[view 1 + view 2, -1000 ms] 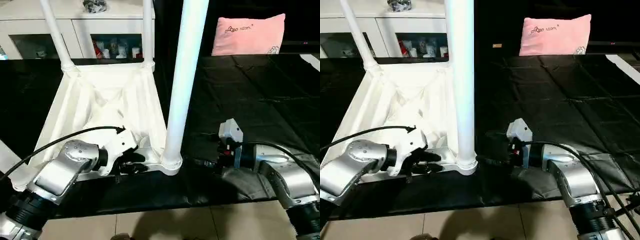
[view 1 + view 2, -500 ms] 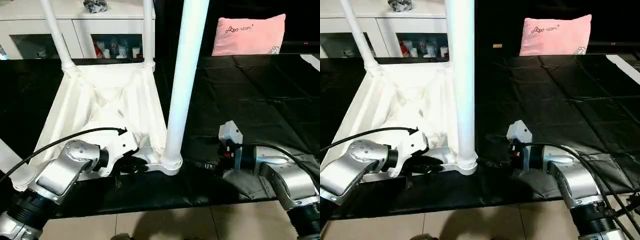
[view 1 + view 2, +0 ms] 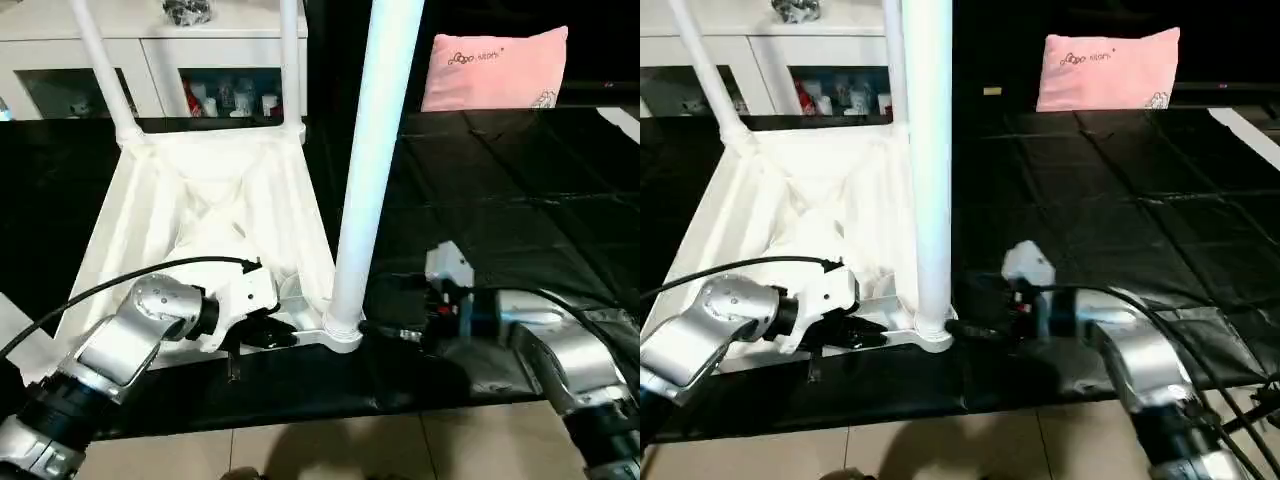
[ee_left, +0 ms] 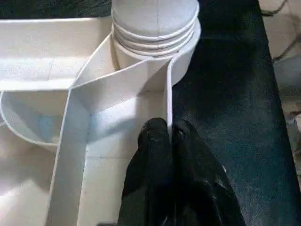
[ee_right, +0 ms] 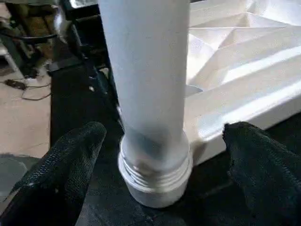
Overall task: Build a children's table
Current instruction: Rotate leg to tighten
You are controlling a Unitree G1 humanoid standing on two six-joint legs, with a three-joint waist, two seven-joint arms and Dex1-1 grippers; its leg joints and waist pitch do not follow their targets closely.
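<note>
**4 legs standing, near corner being steadied**

Head views: the tabletop (image 3: 215, 215) lies underside up on the black counter (image 3: 520, 190). I count 4 legs upright in their sockets: 2 at the far corners (image 3: 95, 65) (image 3: 289, 60), 1 at the near left corner and the near leg (image 3: 365, 190) between my 2 claws. The left claw (image 3: 268, 335) sits at the tabletop's near edge, just beside that leg's socket; the right claw (image 3: 392, 330) is on the other side of it.

Left wrist view: my left claw (image 4: 165, 136) is clenched on a thin rib (image 4: 168, 101) of the underside, the seated leg directly ahead of its fingertips.

Right wrist view: my right claw (image 5: 162, 155) is released, fingers (image 5: 70, 160) wide on either side of the leg base (image 5: 155, 174), not touching.

I judge no leg remains.
</note>
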